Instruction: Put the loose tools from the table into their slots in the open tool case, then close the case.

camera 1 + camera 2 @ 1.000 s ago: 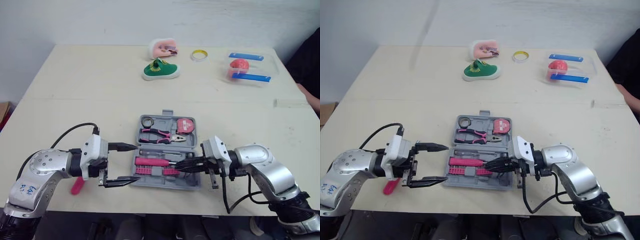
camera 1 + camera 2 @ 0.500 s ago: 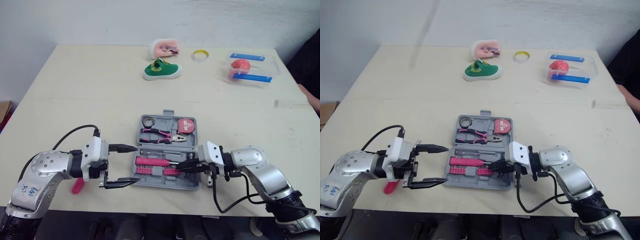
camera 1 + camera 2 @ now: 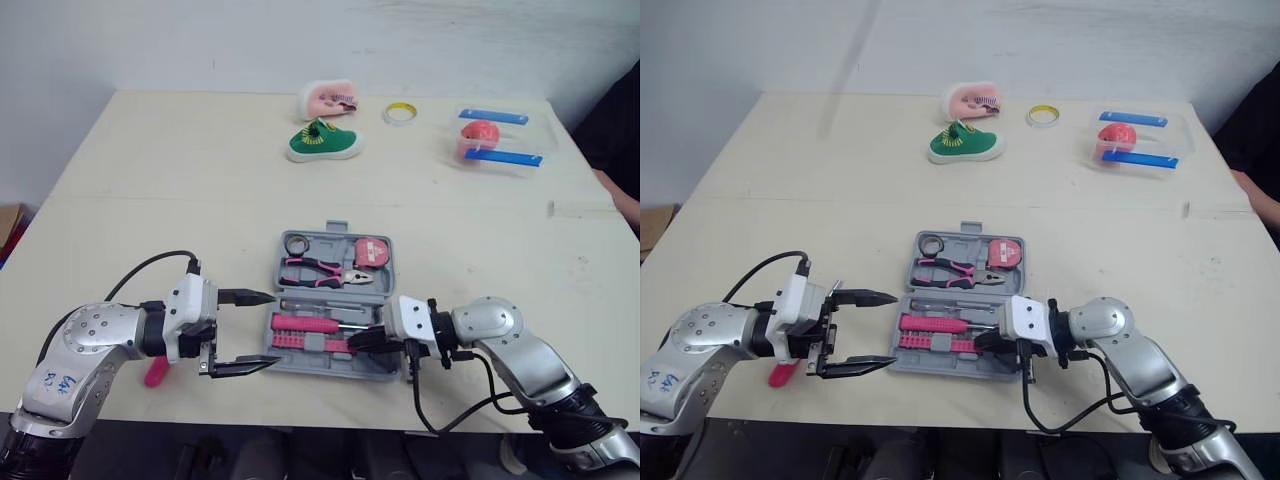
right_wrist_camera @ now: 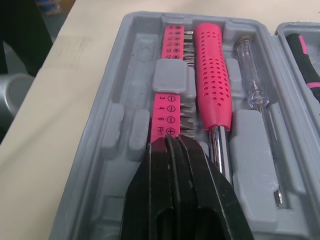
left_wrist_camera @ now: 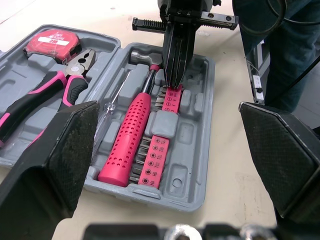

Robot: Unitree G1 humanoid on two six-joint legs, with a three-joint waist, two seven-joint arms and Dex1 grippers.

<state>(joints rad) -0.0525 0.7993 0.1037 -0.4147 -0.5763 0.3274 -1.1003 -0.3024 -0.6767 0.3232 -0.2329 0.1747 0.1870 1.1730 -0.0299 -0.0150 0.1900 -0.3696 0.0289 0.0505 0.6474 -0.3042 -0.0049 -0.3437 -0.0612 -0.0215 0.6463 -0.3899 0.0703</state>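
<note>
Right end effector (image 4: 175,145) is clenched, its black fingers pressed together with nothing visible between them. Its tips rest on the right end of the pink bit strip (image 4: 167,107) in the near half of the open tool case (image 3: 320,368). I judge this step to be seating that strip in its slot, beside the pink hammer (image 4: 212,75), which lies just on its far side. The left end effector (image 3: 275,326) is released, jaws wide apart, and hovers just left of the case without touching it.

The case sits near the middle of the desk (image 3: 180,200), with pliers (image 3: 318,270) and a tape measure (image 3: 371,252) in its far half. One pink tool (image 3: 153,375) lies loose on the desk at near left, partly hidden by the left arm. It likely goes next, which calls for the left arm to swing back for it. The lid remains to be shut after that.
</note>
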